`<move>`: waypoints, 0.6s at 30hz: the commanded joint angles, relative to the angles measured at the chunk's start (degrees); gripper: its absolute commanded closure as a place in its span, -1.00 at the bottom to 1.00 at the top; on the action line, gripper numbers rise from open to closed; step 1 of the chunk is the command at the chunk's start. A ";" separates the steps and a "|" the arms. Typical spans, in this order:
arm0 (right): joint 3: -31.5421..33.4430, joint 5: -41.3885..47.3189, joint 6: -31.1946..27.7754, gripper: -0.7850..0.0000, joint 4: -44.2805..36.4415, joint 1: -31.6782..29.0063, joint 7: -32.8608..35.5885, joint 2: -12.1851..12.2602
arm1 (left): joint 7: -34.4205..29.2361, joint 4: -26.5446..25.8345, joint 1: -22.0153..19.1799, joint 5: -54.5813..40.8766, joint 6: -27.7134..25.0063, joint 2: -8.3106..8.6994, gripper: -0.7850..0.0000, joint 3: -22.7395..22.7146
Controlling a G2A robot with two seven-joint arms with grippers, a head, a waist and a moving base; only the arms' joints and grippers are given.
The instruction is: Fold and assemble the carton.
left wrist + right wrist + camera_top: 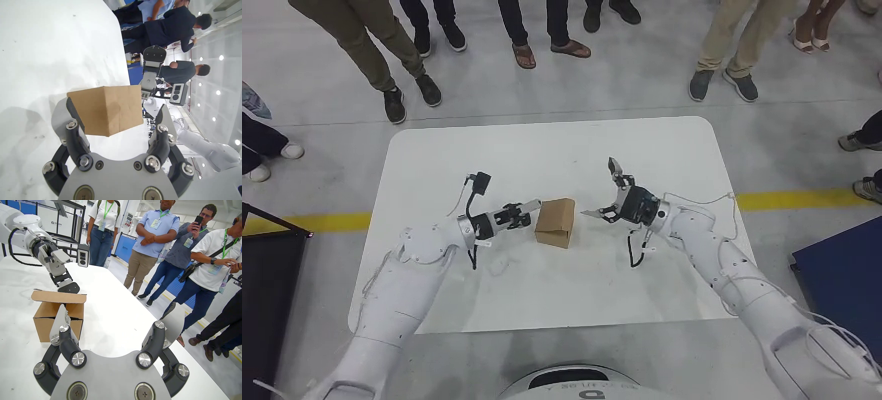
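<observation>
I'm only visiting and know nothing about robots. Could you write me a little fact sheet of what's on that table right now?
Surface: white table
Object: brown carton, near the table's middle, already box-shaped
Carton state: one flap ajar, not tucked in
Left gripper: open, close against one side of the carton; whether it touches cannot be told
Right gripper: open, on the opposite side, apart from the carton
Held: nothing in either gripper
Task status: carton not yet closed

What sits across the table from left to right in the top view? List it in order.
Left gripper → carton → right gripper, all over the white table.
</observation>
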 commanded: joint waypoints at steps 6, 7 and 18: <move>-0.37 -0.62 0.08 -1.00 -0.07 0.14 0.46 -0.36 | 0.42 1.94 -1.66 0.83 -0.80 -0.26 0.02 2.02; -0.47 -0.85 0.05 -1.00 -0.12 0.21 0.78 -0.42 | 0.50 1.95 -1.71 0.81 -0.89 -0.26 0.03 2.10; -1.14 -1.98 -0.24 -1.00 -0.80 0.69 2.41 -0.98 | 0.93 0.12 -0.68 2.30 -1.46 0.23 0.04 2.01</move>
